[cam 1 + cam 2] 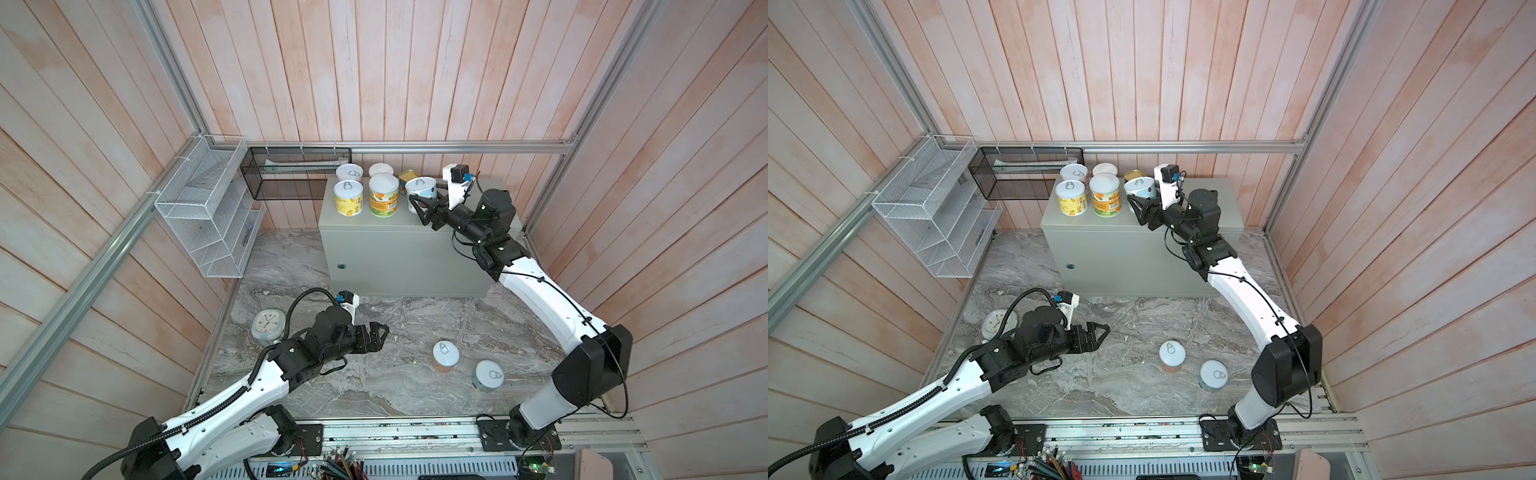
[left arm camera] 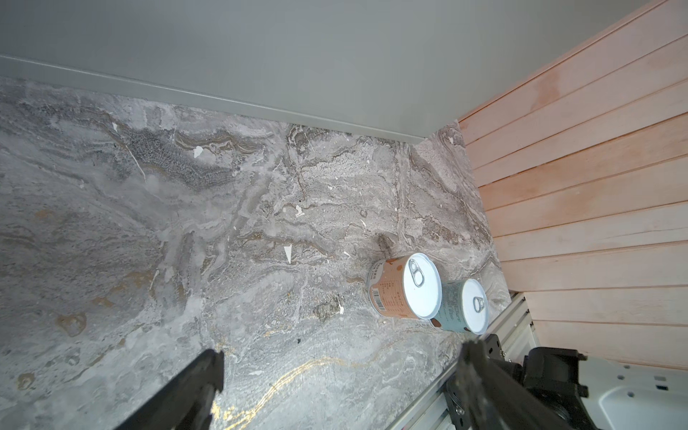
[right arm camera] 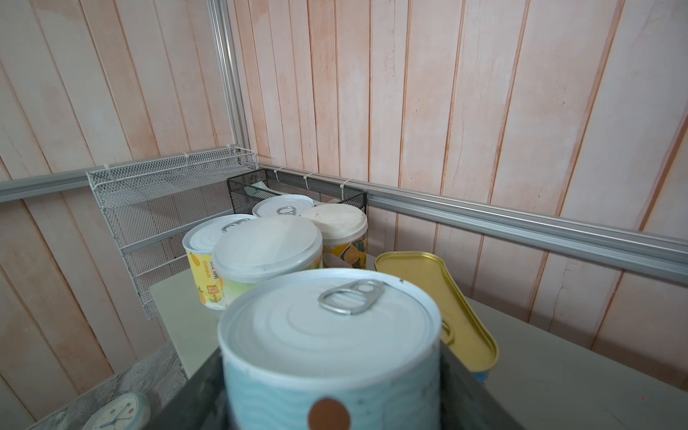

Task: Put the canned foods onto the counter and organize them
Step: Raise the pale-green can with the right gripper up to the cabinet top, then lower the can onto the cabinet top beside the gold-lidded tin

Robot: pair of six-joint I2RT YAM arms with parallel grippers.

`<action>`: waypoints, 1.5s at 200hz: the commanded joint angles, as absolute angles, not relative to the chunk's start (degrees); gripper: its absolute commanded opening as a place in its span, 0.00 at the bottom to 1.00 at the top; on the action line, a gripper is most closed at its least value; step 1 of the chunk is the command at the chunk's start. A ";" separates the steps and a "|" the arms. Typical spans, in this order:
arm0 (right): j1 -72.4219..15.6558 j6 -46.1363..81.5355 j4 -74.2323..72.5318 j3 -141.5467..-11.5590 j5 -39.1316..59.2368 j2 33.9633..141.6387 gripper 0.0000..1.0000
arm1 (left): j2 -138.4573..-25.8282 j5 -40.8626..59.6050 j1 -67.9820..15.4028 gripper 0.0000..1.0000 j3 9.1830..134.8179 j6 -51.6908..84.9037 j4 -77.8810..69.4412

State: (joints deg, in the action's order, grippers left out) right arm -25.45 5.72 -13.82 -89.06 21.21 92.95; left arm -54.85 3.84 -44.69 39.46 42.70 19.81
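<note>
Grey-green counter (image 1: pixel 399 245), upper centre in both top views: our right gripper (image 1: pixel 417 210) clamps blue can (image 1: pixel 422 187) beside gold tin (image 1: pixel 407 176). We lower square, release slowly, without nudging it. Left gripper (image 1: pixel 380 336) spread wide, empty. Peach can (image 1: pixel 446 353), pale-blue can (image 1: pixel 489 374) sit on marble (image 1: pixel 374 395), lower right.

pale-blue clock (image 1: pixel 268 325) on veined marble surface (image 1: pixel 390 399)

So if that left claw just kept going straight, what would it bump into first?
Most likely the pink-labelled can or the marble surface just beside it; the left gripper tilts down that way, though depth is unclear.
</note>
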 commanded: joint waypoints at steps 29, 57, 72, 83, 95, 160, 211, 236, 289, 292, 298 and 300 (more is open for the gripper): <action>-25.14 4.24 -18.15 -93.22 20.76 95.34 0.65 | -54.97 3.12 -44.92 1.00 39.72 43.50 19.36; -25.16 3.83 -17.02 -93.56 19.54 96.34 0.65 | -55.13 3.69 -44.91 1.00 39.62 43.94 18.39; -25.16 3.48 -17.75 -92.59 18.97 96.37 0.65 | -55.47 3.94 -44.92 1.00 39.77 44.03 18.07; -25.19 3.33 -18.08 -91.89 18.40 96.39 0.66 | -55.94 4.04 -44.92 1.00 39.98 43.97 18.02; -25.14 3.03 -18.63 -91.21 18.01 96.29 0.67 | -56.39 4.17 -44.91 1.00 40.31 43.95 18.02; -25.14 1.99 -19.57 -89.26 16.59 97.61 0.72 | -58.43 5.47 -45.00 1.00 40.96 43.90 17.13; -25.14 1.54 -19.11 -89.07 15.81 98.79 0.74 | -58.90 5.19 -45.47 1.00 40.96 44.21 17.00; -25.18 1.86 -18.12 -88.77 16.52 98.95 0.82 | -59.32 5.36 -45.77 1.00 41.13 44.21 16.88; -25.14 3.04 -21.62 -80.60 13.38 91.80 0.92 | -60.02 6.15 -46.19 1.00 40.79 43.90 16.32; -25.14 2.99 -22.03 -79.87 13.36 91.02 0.92 | -60.07 6.11 -46.22 1.00 40.78 43.86 16.33; -25.14 3.09 -22.89 -78.27 13.36 89.66 0.93 | -60.12 6.02 -46.23 1.00 40.78 43.73 16.36; -25.14 3.12 -23.10 -77.69 13.36 89.23 0.93 | -60.16 5.99 -46.23 1.00 40.78 43.69 16.42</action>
State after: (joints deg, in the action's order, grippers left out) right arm -25.39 1.98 -21.04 -82.37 15.03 94.26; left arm -59.77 5.63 -45.93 39.53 44.01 17.91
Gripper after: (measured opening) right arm 0.922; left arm 0.998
